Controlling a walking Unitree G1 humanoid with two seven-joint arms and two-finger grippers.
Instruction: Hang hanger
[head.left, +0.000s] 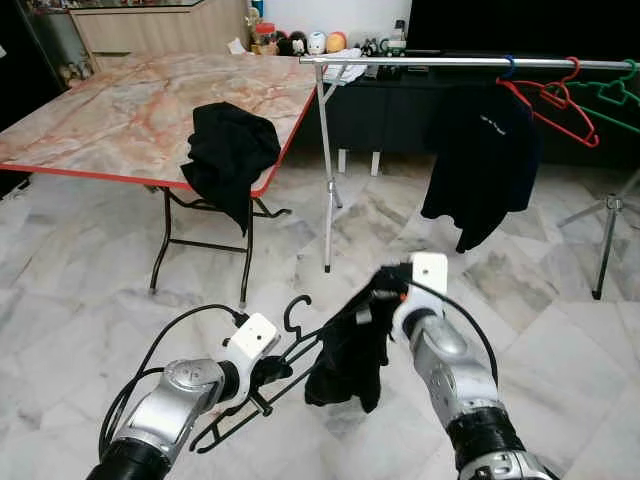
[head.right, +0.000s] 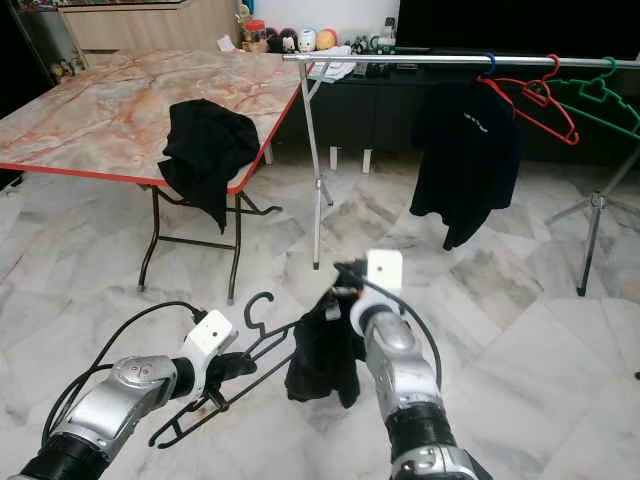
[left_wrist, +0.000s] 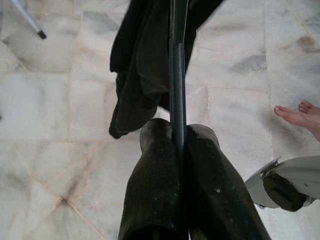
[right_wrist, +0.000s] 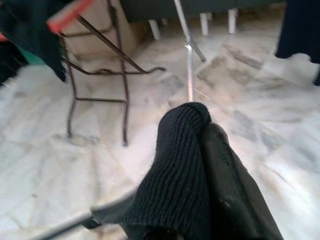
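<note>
My left gripper (head.left: 275, 372) is shut on the bar of a black hanger (head.left: 238, 412), low in front of me over the floor. In the left wrist view both fingers (left_wrist: 155, 185) clamp that thin bar. A black garment (head.left: 345, 365) droops from the hanger's far end. My right gripper (head.left: 385, 285) is shut on the garment's top; in the right wrist view knit black fabric (right_wrist: 180, 165) wraps over one finger. The silver clothes rail (head.left: 450, 62) runs across the upper right, well beyond both grippers.
On the rail hang a black shirt (head.left: 480, 160), a red hanger (head.left: 560, 105) and a green hanger (head.left: 615, 95). A marble-top folding table (head.left: 120, 110) at the left carries another black cloth (head.left: 228, 150). A person's bare foot (left_wrist: 300, 112) rests on the floor nearby.
</note>
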